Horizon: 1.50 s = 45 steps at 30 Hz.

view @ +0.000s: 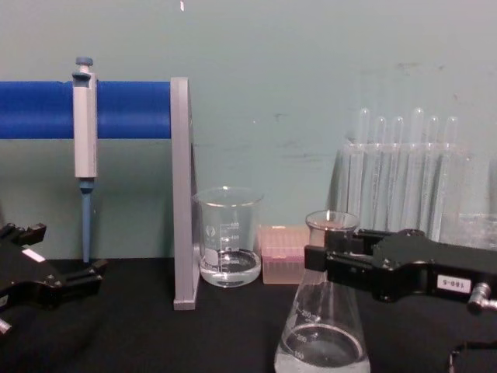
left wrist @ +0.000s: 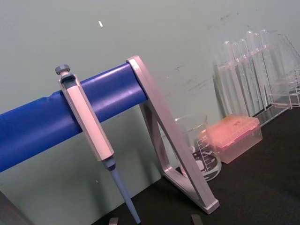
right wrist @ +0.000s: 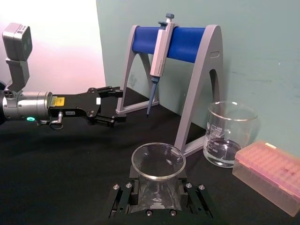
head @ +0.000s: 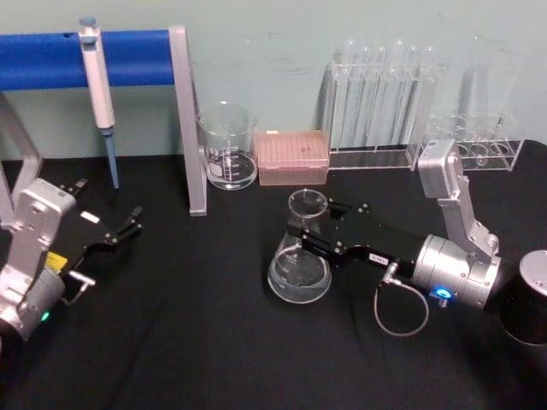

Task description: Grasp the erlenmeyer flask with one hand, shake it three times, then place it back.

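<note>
A black table holds lab glassware in front of a pale green wall. The erlenmeyer flask is near the table's middle, upright, with a little clear liquid in its wide base. The right gripper reaches in from the right side at neck height, and its two black fingers sit one on each side of the flask's narrow neck, just under the rolled rim. They are pressed against the glass in a grip. From the chest view the flask's neck rises just above the black jaws, and the cone hangs below them; whether the base rests on the table or is slightly raised cannot be told. The left gripper lies low at the far left, well apart from the flask, its fingers spread and holding nothing. Behind the flask stand a glass beaker and a pink tip box, with a rack of test tubes to the right. A pipette hangs on a blue-barred stand at the left.
</note>
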Tool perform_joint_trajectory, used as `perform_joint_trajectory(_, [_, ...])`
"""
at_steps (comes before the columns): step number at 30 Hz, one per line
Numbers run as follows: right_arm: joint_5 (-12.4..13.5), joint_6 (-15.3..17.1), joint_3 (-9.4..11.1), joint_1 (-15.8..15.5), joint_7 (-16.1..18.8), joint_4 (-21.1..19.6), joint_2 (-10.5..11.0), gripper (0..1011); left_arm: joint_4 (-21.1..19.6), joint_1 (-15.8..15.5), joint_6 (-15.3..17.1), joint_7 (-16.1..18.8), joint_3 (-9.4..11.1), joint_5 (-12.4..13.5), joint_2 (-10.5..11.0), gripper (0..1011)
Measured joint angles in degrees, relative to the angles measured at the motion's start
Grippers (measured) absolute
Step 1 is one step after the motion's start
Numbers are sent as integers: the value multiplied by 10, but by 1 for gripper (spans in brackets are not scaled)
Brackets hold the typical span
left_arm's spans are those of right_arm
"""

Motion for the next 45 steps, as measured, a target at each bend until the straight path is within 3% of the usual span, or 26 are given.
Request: perform_joint_trajectory(45, [-4, 4, -20, 20, 14, 38, -8, 449, 0, 0, 0, 0, 0, 0, 0, 1001])
